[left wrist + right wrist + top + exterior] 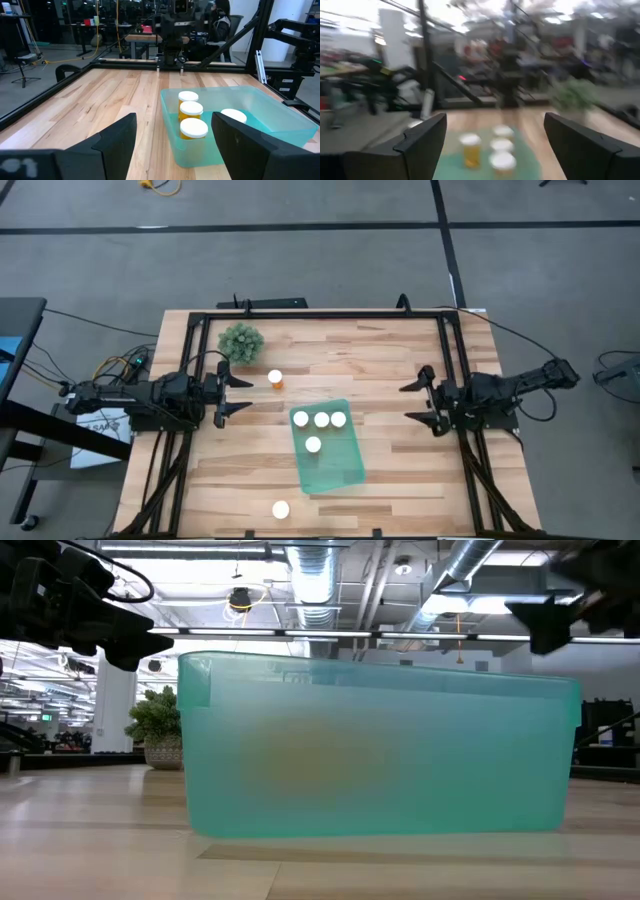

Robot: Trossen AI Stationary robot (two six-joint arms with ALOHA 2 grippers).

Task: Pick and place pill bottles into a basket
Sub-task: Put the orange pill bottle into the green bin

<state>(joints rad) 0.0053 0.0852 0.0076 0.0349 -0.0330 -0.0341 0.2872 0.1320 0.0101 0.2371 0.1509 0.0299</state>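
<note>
Wooden table (200, 470) bears basket (340, 470) and plant (241, 341).

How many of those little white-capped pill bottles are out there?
6. Four pill bottles stand in the teal basket: three in a row, one in front. One stands near the plant, one at the table's front edge.

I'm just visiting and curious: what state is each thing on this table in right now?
Translucent teal-green plastic tray: flat on table, holds four bottles.
Four orange white-capped pill bottles: upright inside tray.
Bottle by plant: upright, outside tray.
Bottle at near edge: outside tray.
Left gripper: open, empty.
Right gripper: open, empty.
Bushy green plant: upright.
</note>
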